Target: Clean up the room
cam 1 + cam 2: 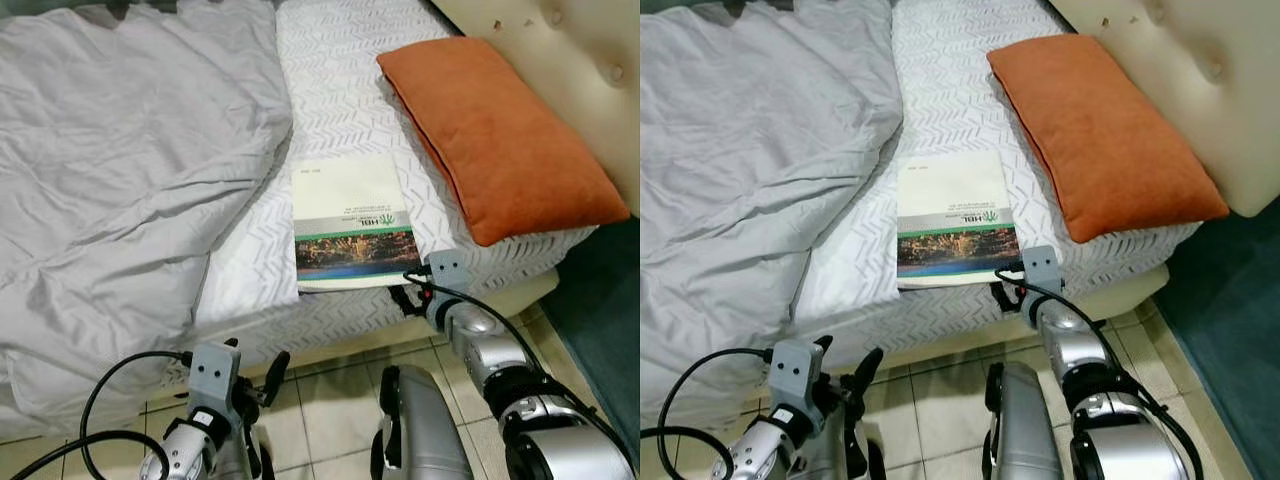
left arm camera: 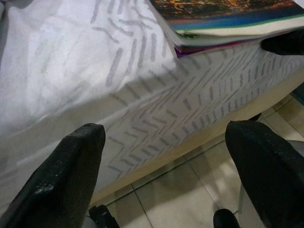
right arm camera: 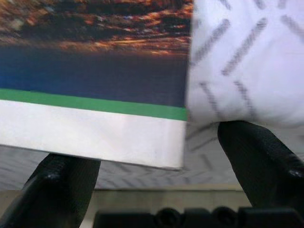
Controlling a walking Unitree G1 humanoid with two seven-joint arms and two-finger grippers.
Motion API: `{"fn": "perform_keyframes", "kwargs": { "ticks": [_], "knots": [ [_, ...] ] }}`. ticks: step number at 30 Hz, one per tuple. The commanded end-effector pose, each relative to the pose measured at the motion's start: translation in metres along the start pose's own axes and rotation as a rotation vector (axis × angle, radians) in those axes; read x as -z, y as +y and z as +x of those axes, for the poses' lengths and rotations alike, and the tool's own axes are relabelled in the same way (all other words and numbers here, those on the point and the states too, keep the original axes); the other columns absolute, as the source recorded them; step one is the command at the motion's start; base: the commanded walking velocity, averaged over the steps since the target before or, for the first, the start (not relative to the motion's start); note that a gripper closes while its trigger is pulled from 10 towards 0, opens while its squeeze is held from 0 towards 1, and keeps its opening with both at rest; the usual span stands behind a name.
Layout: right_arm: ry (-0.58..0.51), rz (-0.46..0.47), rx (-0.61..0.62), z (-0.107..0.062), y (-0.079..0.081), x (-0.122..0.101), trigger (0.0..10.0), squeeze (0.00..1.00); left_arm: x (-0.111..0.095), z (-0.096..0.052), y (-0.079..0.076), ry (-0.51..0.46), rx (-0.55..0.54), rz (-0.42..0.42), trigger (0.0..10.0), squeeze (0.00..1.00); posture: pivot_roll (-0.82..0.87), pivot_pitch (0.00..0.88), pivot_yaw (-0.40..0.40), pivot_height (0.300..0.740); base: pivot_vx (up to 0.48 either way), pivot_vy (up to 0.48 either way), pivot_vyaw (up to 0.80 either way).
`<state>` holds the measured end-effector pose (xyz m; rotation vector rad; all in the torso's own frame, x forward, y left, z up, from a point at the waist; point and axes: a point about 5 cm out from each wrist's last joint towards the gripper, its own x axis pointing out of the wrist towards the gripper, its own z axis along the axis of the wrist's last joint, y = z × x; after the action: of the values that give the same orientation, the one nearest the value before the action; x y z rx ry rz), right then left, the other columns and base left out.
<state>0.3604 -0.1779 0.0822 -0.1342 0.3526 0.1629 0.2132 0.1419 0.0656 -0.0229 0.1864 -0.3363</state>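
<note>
A book (image 1: 350, 225) with a white cover and a dark landscape photo lies on the patterned sheet near the bed's front edge. In the left wrist view it (image 2: 228, 14) rests on thinner purple-edged pages. My right gripper (image 1: 407, 296) is at the mattress edge by the book's near right corner. It is open; in the right wrist view its fingers (image 3: 266, 161) sit apart just below the overhanging corner of the book (image 3: 95, 95). My left gripper (image 1: 255, 385) is open too, at about mattress height in front of the bed side (image 2: 156, 123), holding nothing.
An orange pillow (image 1: 500, 140) lies to the right of the book against the cream padded headboard (image 1: 570, 50). A rumpled grey duvet (image 1: 120, 170) covers the bed's left half. Tiled floor (image 1: 330, 410) lies below, with a dark teal wall (image 1: 600, 300) at the right.
</note>
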Motion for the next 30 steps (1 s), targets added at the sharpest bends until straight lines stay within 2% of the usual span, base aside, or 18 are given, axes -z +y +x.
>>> {"fn": "perform_keyframes", "kwargs": {
  "ticks": [1,6,8,9,11,14,18,22,26,30],
  "knots": [
    [-0.01,-0.025,0.047,0.0,-0.011,-0.006,10.0,0.0,0.006,-0.003,0.001,0.028,-0.006,0.006,10.0,0.0,0.02,0.284,-0.002,0.57,0.0,0.0,0.0],
    [-0.011,-0.043,0.059,0.0,-0.019,-0.011,10.0,0.0,0.006,-0.002,-0.002,0.022,-0.004,0.002,10.0,0.0,0.02,0.28,-0.012,0.57,0.0,0.0,0.0],
    [0.004,-0.115,0.089,-0.003,-0.026,-0.004,10.0,0.0,0.007,-0.001,-0.003,0.019,-0.005,-0.004,10.0,0.0,0.01,0.279,-0.013,0.57,0.0,0.0,0.0],
    [0.004,-0.115,0.089,-0.003,-0.026,-0.004,10.0,0.0,0.007,-0.001,-0.003,0.019,-0.005,-0.004,10.0,0.0,0.01,0.279,-0.013,0.57,0.0,0.0,0.0],
    [0.002,-0.144,0.141,-0.005,-0.035,-0.003,10.0,0.0,0.007,0.001,-0.005,0.018,-0.003,-0.009,10.0,0.0,0.01,0.278,-0.014,0.57,0.0,0.0,0.0],
    [-0.036,-0.165,0.18,-0.005,-0.042,-0.015,10.0,0.0,0.007,0.002,-0.007,0.016,0.003,-0.012,10.0,0.0,0.0,0.276,-0.012,0.57,0.0,0.0,0.0],
    [-0.108,-0.283,0.247,-0.005,-0.05,-0.038,10.0,0.0,0.006,0.007,-0.009,0.011,0.013,-0.014,10.0,0.0,0.0,0.271,-0.011,0.57,0.0,0.0,0.0],
    [-0.148,-0.375,0.279,-0.005,-0.054,-0.052,10.0,0.0,0.005,0.009,-0.01,0.006,0.014,-0.017,10.0,0.0,-0.01,0.264,-0.018,0.57,0.0,0.0,0.0],
    [-0.151,-0.384,0.265,-0.005,-0.052,-0.05,10.0,0.0,0.006,0.009,-0.011,0.006,0.014,-0.021,10.0,0.0,-0.01,0.258,-0.027,0.57,0.0,0.0,0.0],
    [-0.118,-0.265,0.211,-0.006,-0.045,-0.03,10.0,0.0,0.008,0.008,-0.013,0.009,0.011,-0.025,10.0,0.0,0.0,0.253,-0.04,0.57,0.0,0.0,0.0]
  ]
}}
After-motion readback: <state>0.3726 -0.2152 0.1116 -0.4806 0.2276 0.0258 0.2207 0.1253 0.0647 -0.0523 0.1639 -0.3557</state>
